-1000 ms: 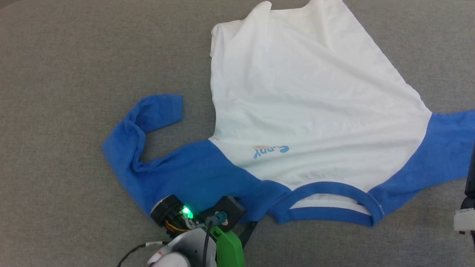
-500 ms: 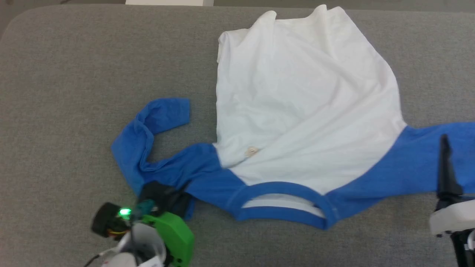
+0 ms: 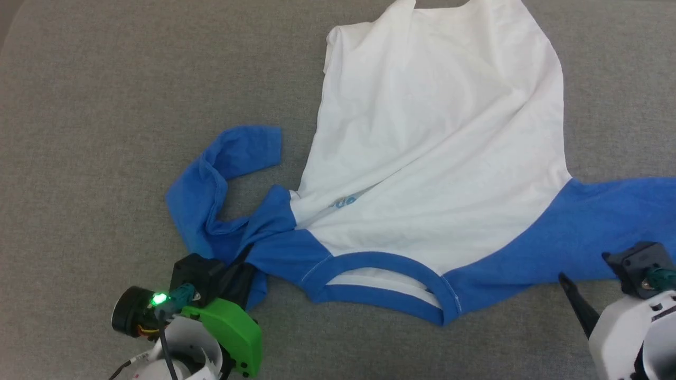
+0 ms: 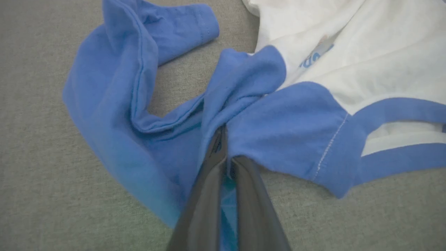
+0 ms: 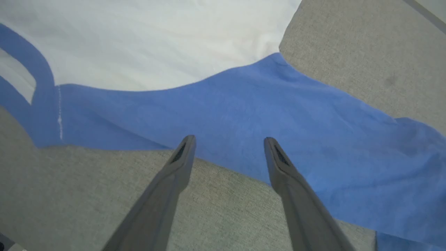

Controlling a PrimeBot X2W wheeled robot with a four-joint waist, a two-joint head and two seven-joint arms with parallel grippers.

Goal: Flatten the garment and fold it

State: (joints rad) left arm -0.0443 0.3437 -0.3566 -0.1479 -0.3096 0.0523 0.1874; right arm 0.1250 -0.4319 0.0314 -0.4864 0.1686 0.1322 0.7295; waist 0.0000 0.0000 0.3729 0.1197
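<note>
The garment [image 3: 438,148], a white T-shirt with blue sleeves, lies on the grey surface with its blue collar [image 3: 380,279] toward me. Its left sleeve [image 3: 211,195] is bunched and curled, and a fold partly hides the small blue print [image 3: 346,201]. My left gripper [image 4: 224,139] is shut on the blue shoulder fabric [image 4: 278,122] beside the collar; it sits at the lower left [image 3: 245,266] in the head view. My right gripper [image 5: 229,139] stands open, its tips over the near edge of the flat right sleeve [image 5: 278,111]. One of its fingers [image 3: 576,305] shows at the lower right.
The grey fabric-covered surface [image 3: 105,105] spreads wide to the left of the shirt and in front of the collar. Its rounded far left corner [image 3: 10,31] shows at the top left.
My left gripper has shut on the blue shoulder fabric. The right gripper has come in at the lower right. The head camera has shifted.
</note>
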